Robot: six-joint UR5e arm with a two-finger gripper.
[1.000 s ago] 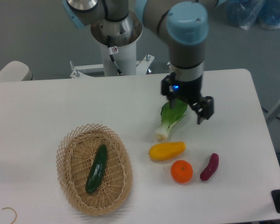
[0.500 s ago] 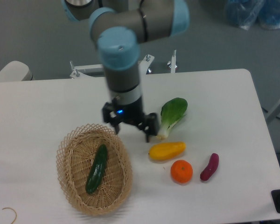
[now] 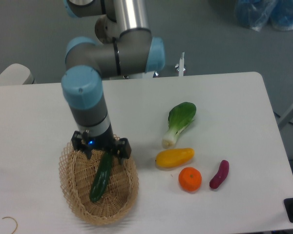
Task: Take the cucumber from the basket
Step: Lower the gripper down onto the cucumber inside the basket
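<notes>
The pincer (image 3: 102, 151) has swept across the table (image 3: 234, 97) from the right, where a second ago it hung over the bok choy (image 3: 179, 122), and now hovers over the far end of the basket (image 3: 68, 192). Its two fingers are spread apart with nothing between them, straddling the upper tip of the cucumber (image 3: 100, 178). That puts the approach nearly done; what remains, as I judge it, is to descend and close.

The cucumber lies inside the basket on the wicker floor, its long axis running from upper right, under the pincer, down to lower left toward the camera, slightly curved. The fingers seem set roughly across that axis.

Off to the right, well apart, lie the yellow squash (image 3: 174, 157), an orange (image 3: 190, 179) and a purple vegetable (image 3: 219, 174).
</notes>
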